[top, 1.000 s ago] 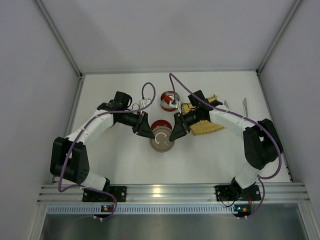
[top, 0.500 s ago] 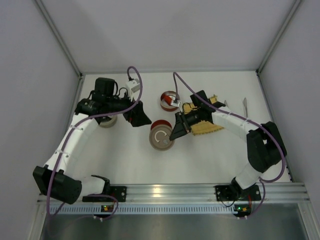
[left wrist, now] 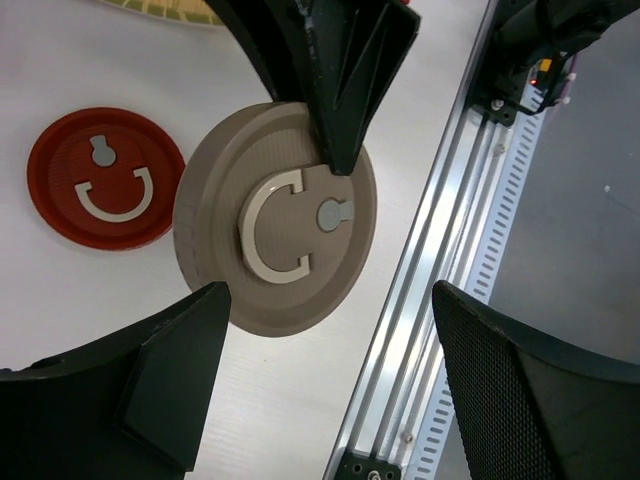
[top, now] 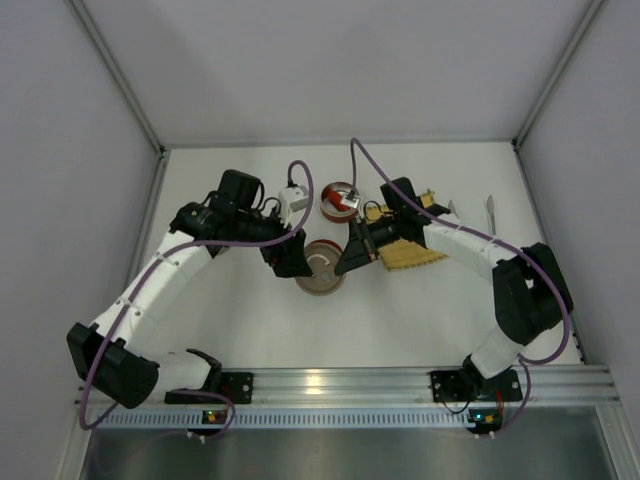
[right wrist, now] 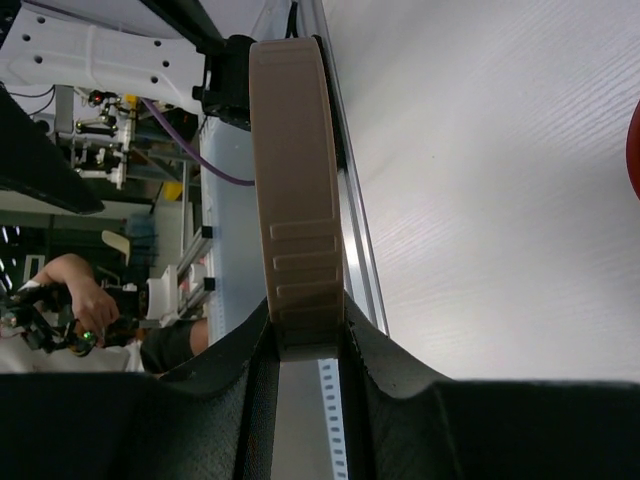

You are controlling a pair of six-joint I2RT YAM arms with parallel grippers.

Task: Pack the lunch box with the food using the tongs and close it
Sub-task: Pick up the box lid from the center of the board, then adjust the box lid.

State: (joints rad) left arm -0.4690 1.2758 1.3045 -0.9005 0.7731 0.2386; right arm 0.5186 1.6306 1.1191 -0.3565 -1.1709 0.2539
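A round tan lid [top: 320, 270] with a pale C-shaped handle [left wrist: 272, 228] is near the table's middle. My right gripper [top: 352, 258] is shut on its rim [right wrist: 297, 250], pinching the edge between both fingers. My left gripper [top: 292, 258] is open beside the lid's left side, its jaws wide apart and holding nothing [left wrist: 330, 300]. A red lid [left wrist: 105, 190] lies flat next to the tan lid. A red tin [top: 340, 198] behind them holds small white and red pieces, too small to name. Slim silver tongs [top: 490, 212] lie at the far right.
A yellow bamboo mat [top: 412, 252] lies under the right forearm. The aluminium rail [top: 330, 382] runs along the near table edge. White walls close in the back and both sides.
The left arm swung out to the left, opened its gripper, and came back beside the tan lid. The right gripper kept its grip and shifted the lid slightly toward the back.
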